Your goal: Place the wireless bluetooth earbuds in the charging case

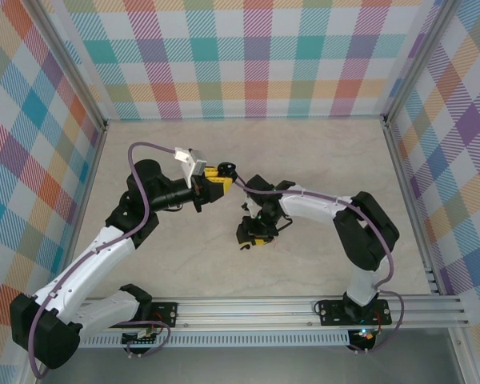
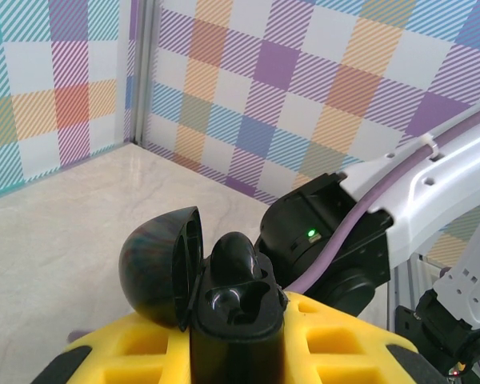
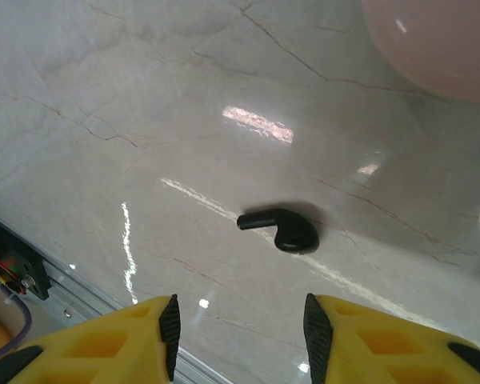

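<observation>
Fingers differ by arm: the right fingers (image 3: 168, 336) stand apart and empty, pointed down at the desk (image 3: 104, 120), while the left fingers (image 2: 344, 352) are closed on the black charging case (image 2: 240, 312), held clear of the desk with its lid (image 2: 160, 268) swung open. We find one black earbud (image 3: 278, 228) lying on the desk ahead of the right fingers and apart from them, its stem pointing left in the wrist view; a pink case (image 3: 436, 40) lies farther off. One bud sits in the black charging case. We judge the pick to be the main hazard: the bud is small, rounded and glossy, and the desk beneath it is smooth, so a pinch placed off its middle could squirt it sideways, or the fingers could scrape the desk before they close. A second hazard lies at the case: a bud gripped at the wrong angle would not drop into its well, and pressing it could twist the case in the left fingers or knock the lid. In the top view the arms crowd together at mid-desk, so contact between them is a further risk. The desk is pale, marble-veined and shiny, throwing back bright streaks; pastel checked walls (image 1: 248, 56) close three sides, and a metal rail (image 1: 264, 308) carries both bases.
</observation>
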